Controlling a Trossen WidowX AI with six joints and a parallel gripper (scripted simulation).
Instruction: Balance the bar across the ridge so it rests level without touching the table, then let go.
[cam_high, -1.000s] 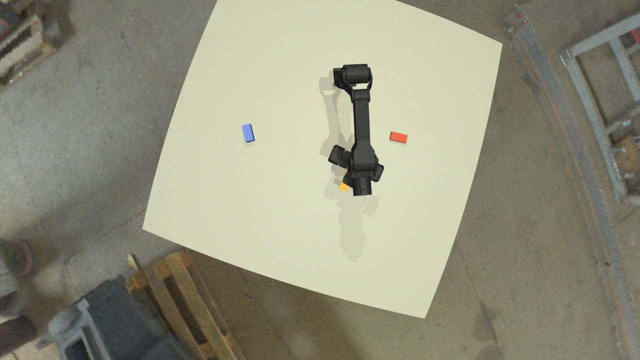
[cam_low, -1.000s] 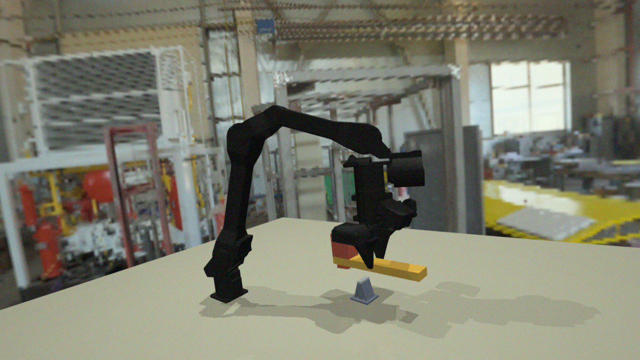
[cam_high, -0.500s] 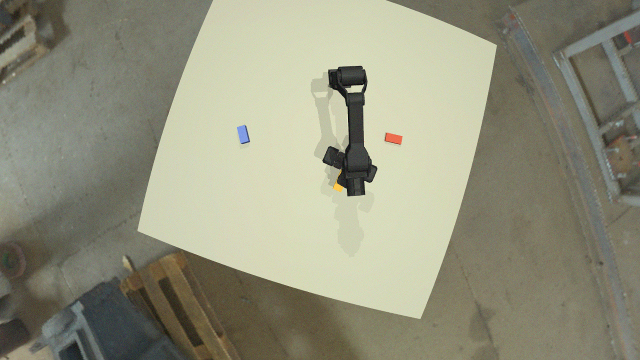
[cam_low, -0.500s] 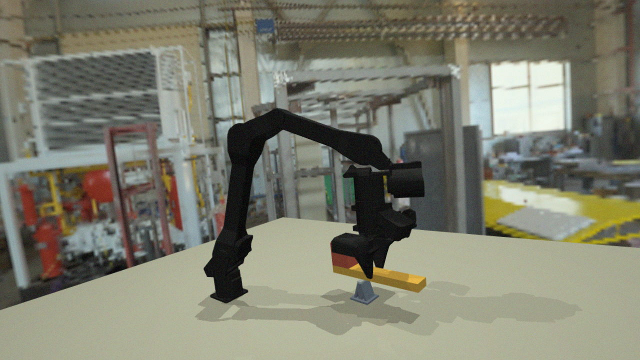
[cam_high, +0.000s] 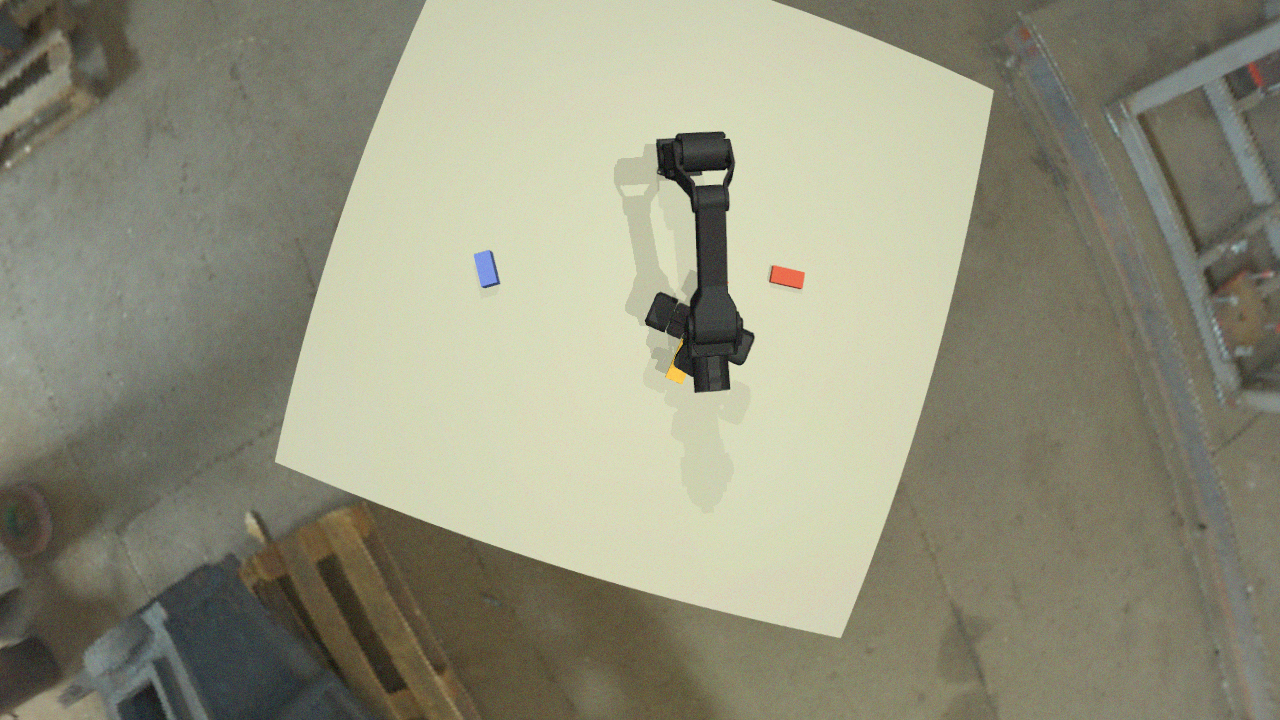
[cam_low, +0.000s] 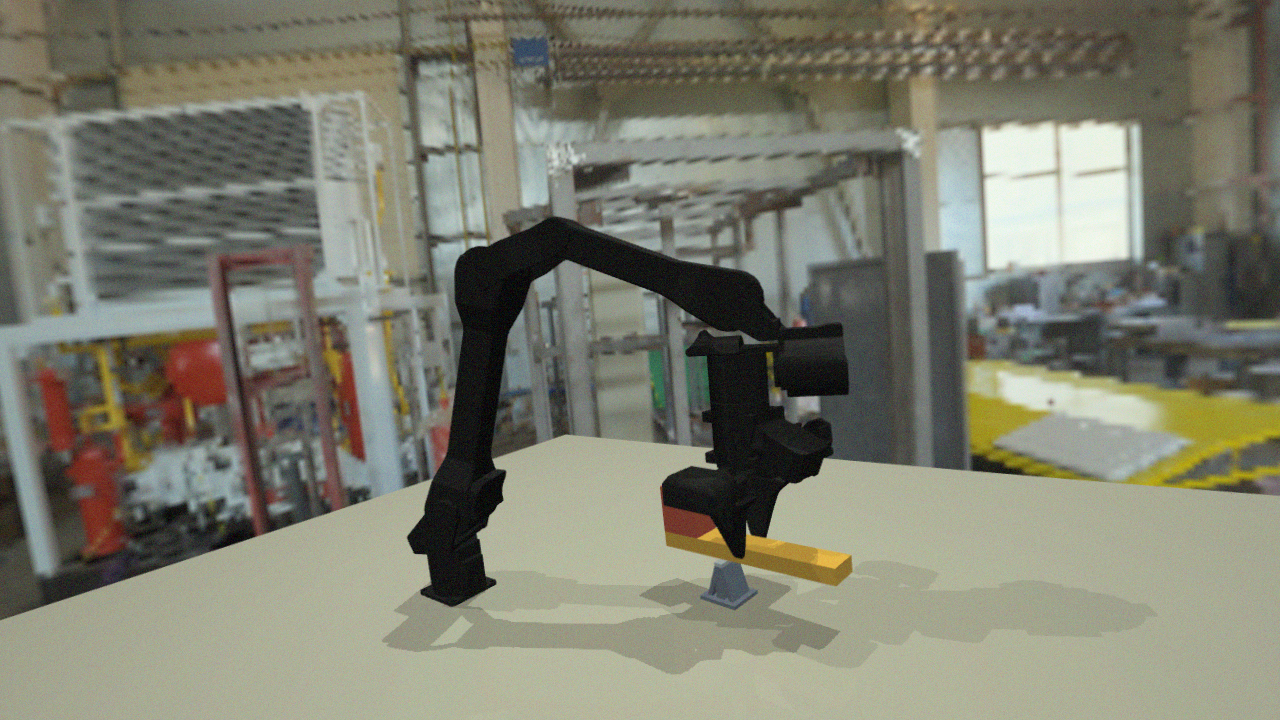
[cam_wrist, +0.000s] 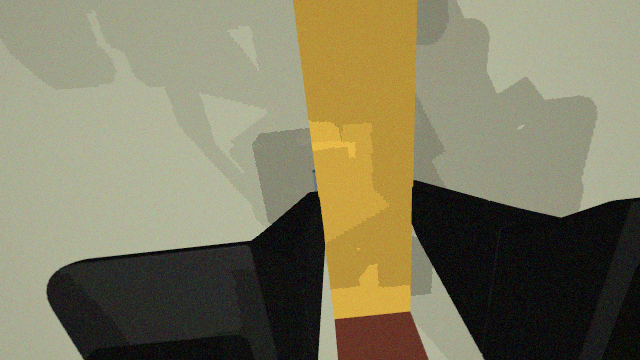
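Observation:
The yellow bar (cam_low: 792, 557) (cam_wrist: 359, 90) (cam_high: 674, 372) has a dark red weight at one end. My gripper (cam_low: 739, 540) (cam_wrist: 362, 197) is shut on the bar near the weighted end and holds it about level. In the side view the bar sits right at the top of the small grey ridge (cam_low: 728, 586), directly under my fingers; I cannot tell whether it touches the ridge. Both bar ends are off the table (cam_low: 268, 644) (cam_high: 537, 501). In the wrist view the ridge is hidden under the bar. In the overhead view the arm covers the ridge and most of the bar.
A blue block (cam_high: 486, 268) lies on the table to the left and a red block (cam_high: 786, 276) to the right of the arm. The arm's base (cam_low: 456, 573) stands left of the ridge in the side view.

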